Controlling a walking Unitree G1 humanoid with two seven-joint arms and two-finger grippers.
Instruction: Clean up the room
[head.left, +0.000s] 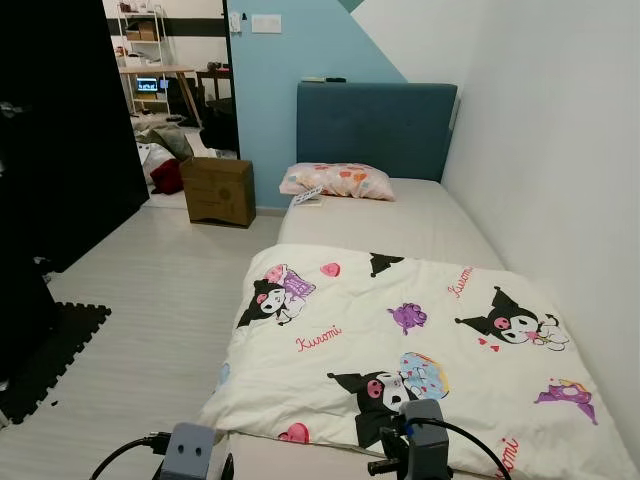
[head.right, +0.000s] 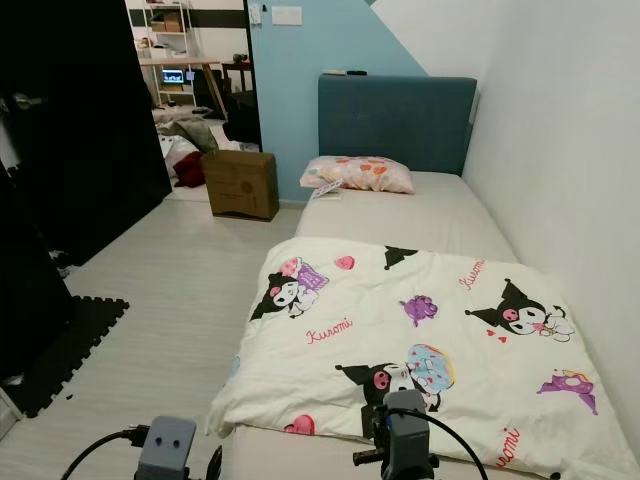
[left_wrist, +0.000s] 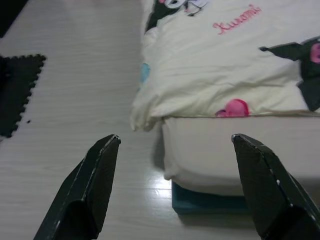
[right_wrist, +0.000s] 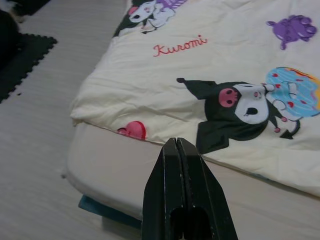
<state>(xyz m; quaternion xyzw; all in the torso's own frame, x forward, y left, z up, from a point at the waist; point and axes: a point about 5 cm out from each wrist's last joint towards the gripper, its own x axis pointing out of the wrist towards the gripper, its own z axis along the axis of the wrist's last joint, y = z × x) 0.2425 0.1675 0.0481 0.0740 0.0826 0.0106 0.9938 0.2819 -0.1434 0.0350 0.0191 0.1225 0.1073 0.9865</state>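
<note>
Loosely spread, the cream cartoon-print blanket (head.left: 410, 345) covers the near half of the beige-sheeted bed (head.left: 400, 220), its corner drooping over the edge. A floral pillow (head.left: 338, 181) lies by the blue headboard (head.left: 375, 128). The left gripper (left_wrist: 175, 150) hovers with fingers spread; the right gripper (right_wrist: 181, 150) has fingers pressed together.
</note>
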